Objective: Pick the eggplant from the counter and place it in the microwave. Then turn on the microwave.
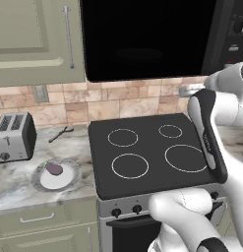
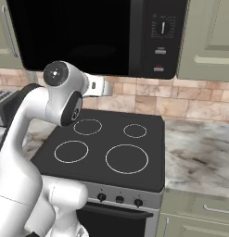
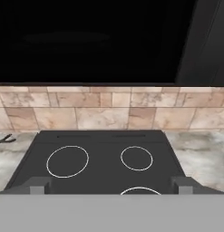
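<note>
Eggplant (image 1: 54,169) lies on a grey plate (image 1: 69,181) on the worktop (image 1: 15,184), left of the stovetop (image 1: 147,152), in front of the toaster (image 1: 14,136). Microwave (image 2: 88,37) hangs above the stovetop, door shut. Gripper (image 3: 111,185) is raised over the stovetop, jaws spread wide and empty

Microwave (image 2: 88,37) mounted above black stovetop (image 2: 106,148), door shut, glossy. Control panel at its right w/ knob (image 2: 162,28) and buttons below. White arm (image 2: 37,139) rising lower left, elbow up in front of door's lower left corner. Marbled counter (image 2: 199,157) right of stove. Tile backsplash (image 2: 181,104) behind. Sage cabinet (image 2: 211,39) upper right.
</note>
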